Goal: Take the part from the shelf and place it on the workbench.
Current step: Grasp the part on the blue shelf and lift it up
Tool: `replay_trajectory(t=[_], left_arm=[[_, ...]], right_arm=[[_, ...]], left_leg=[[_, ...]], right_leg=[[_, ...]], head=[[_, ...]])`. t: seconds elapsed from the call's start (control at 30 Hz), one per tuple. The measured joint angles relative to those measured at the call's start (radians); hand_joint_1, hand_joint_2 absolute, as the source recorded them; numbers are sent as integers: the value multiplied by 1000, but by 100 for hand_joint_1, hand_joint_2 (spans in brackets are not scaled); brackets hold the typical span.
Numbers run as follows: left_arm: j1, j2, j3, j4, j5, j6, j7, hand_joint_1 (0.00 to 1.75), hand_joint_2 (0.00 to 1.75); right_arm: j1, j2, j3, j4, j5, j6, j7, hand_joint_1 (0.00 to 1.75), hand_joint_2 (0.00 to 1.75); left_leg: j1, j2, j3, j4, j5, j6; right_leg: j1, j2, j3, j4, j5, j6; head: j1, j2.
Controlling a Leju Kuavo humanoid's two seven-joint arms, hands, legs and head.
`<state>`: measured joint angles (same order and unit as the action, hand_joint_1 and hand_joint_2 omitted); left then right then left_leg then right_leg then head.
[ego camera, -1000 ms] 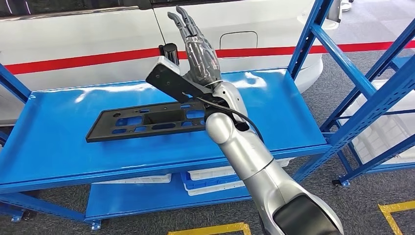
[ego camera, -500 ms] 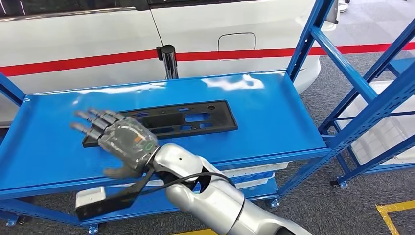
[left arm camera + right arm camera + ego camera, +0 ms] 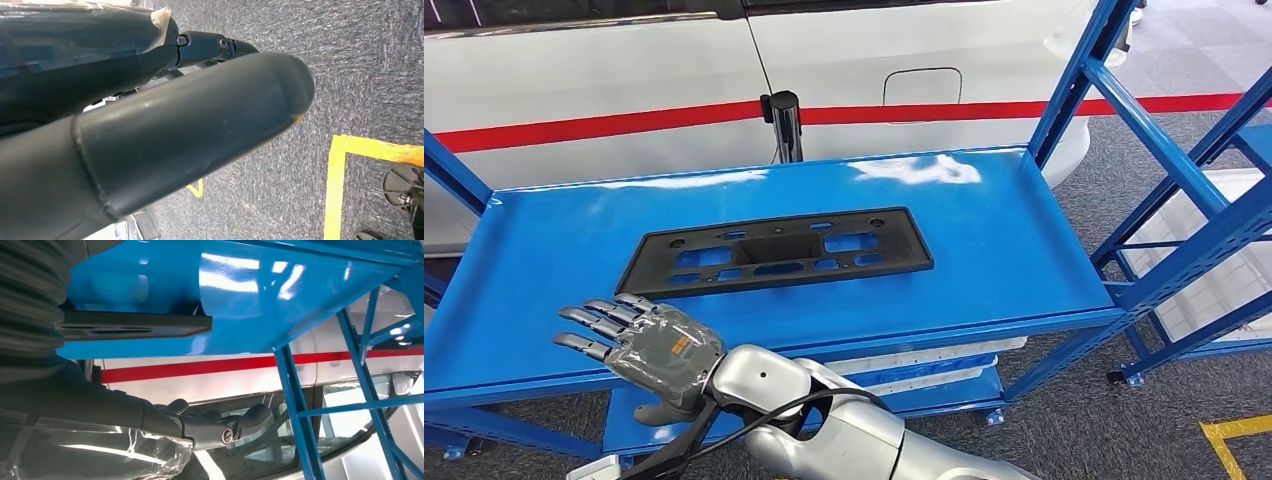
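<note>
1. The right hand (image 3: pixel 646 352) is empty, its fingers (image 3: pixel 594 322) spread and nearly straight, touching nothing; the thumb hangs below the palm.
2. It hovers over the front edge of the blue shelf (image 3: pixel 984 240), near the shelf's left end, back of the hand up, fingers aimed left. The silver right arm (image 3: pixel 824 430) comes in from the bottom of the head view, with a black cable looped beside the wrist.
3. The part (image 3: pixel 774 252), a flat black perforated plate, lies flat at the middle of the shelf's top deck, apart from the hand.
4. Bare blue deck surrounds the plate on every side. Blue uprights stand at the shelf's right end, and a white vehicle with a red stripe (image 3: pixel 604 125) stands close behind.
5. I cannot tell how the left hand's fingers lie; its wrist view looks down at grey carpet and yellow floor tape (image 3: pixel 336 190).
</note>
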<state>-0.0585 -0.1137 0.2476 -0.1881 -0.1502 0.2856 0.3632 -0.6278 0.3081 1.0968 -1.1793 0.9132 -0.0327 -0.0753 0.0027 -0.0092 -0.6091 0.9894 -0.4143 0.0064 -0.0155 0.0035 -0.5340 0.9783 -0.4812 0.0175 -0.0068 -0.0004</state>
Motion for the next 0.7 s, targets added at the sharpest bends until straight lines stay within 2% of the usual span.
replay_trajectory(t=[0.17,0.43,0.7], left_arm=[[0,0,0,0,-7,7,3,0,0],[1,-2,4,0,-22,9,-2,0,0],[2,-2,11,0,-29,9,-12,0,0]], right_arm=[[-17,12,-33,80,35,-87,47,0,175],[-61,27,-202,265,93,-226,61,0,175],[-80,28,-343,343,93,-258,78,0,175]], left_leg=[[1,0,1,0,0,1],[5,0,2,0,1,1],[5,0,2,0,1,1]], right_leg=[[-1,0,-3,0,0,0],[0,0,0,1,1,1],[0,0,0,1,1,1]], head=[[0,0],[0,0],[0,0]])
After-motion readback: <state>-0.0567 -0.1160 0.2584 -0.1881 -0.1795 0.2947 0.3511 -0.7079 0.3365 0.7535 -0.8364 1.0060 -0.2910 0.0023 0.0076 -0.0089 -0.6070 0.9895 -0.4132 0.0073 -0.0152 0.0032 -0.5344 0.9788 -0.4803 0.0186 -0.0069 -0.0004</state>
